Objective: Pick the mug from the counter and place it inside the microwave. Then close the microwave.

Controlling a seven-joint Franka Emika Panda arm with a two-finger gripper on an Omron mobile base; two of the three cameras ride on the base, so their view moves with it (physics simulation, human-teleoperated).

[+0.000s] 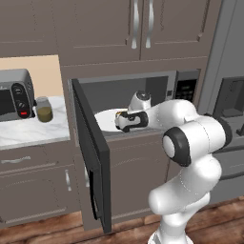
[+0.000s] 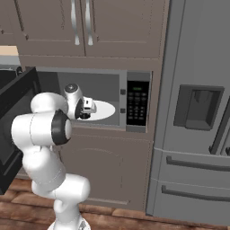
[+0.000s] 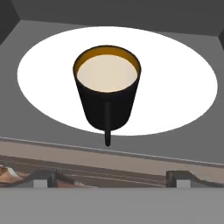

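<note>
One mug (image 3: 107, 89) is standing upright on the white plate (image 3: 183, 83) inside the microwave (image 1: 183, 88), and my gripper (image 3: 112, 177) is hanging open just in front of it, holding nothing. I am judging a straight pull-out best, clearing the handle, before swinging the open door (image 1: 93, 152) shut. Beside it, a jar (image 1: 45, 109) is sitting on the counter (image 1: 33, 131).

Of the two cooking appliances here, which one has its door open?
The built-in microwave under the upper cabinets: its black door is swung wide open. The silver toaster oven on the counter is shut.
</note>
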